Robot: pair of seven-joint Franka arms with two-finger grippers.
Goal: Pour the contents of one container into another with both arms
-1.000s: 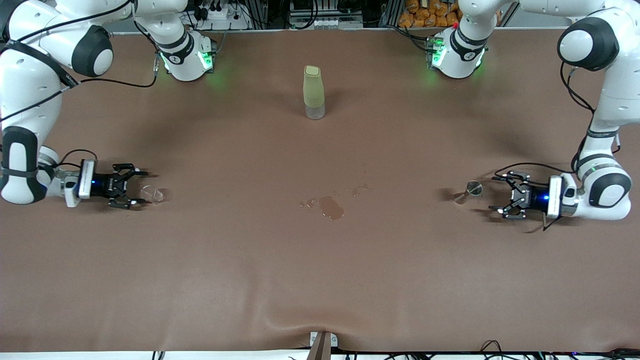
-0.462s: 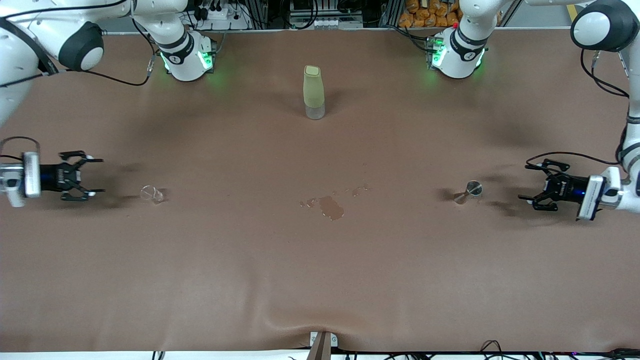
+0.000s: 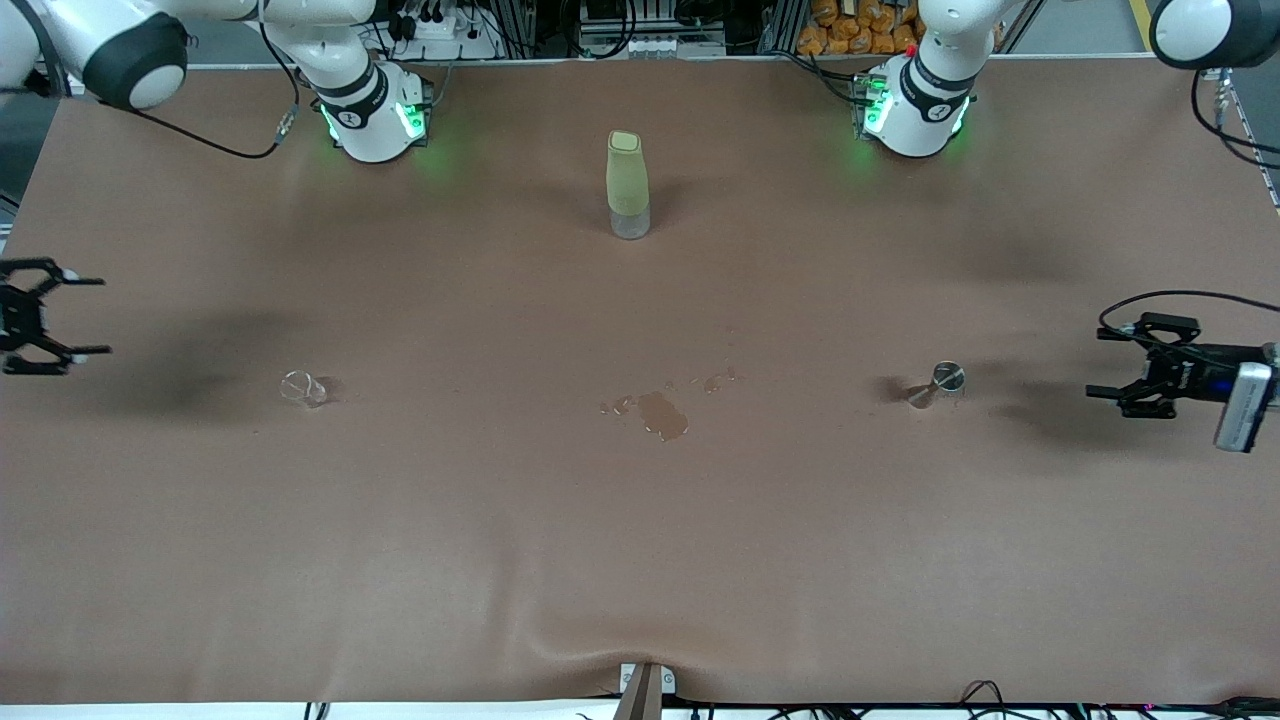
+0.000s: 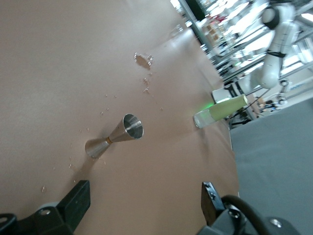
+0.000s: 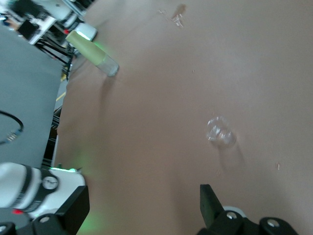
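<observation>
Glass cup (image 3: 303,388) stands upright on the brown table cover (image 3: 640,560), toward the right arm's end, nothing gripping it. Seen from the right wrist cam it's (image 5: 220,133) a clear little blob w/ a faint shadow, empty as far as can be told.

Jigger (image 3: 935,384) sits toward the left arm's end, about as near the front cam as the cup, and well apart from it. Left wrist view shows it (image 4: 116,137) resting on one of its cones w/ the open steel mouth up — nothing touching it.

Between the two, roughly mid-table, a small wet patch (image 3: 662,412) w/ scattered droplets darkens the cover. Farther from the front cam, near the middle of the table btwn the two bases, a tall pale-green bottle (image 3: 627,184) stands upright.

Right gripper (image 3: 75,315) hangs at the table's edge at the right arm's end, fingers spread wide, holding nothing, well apart from the cup. Both its black fingers (image 5: 211,203) frame the wrist view w/ bare cover btwn them.

Left gripper (image 3: 1115,364) hovers over the cover at the left arm's end, near the jigger but clear of it — fingers apart, empty. Its fingers (image 4: 78,200) show either side of the jigger in the wrist view, not touching.
</observation>
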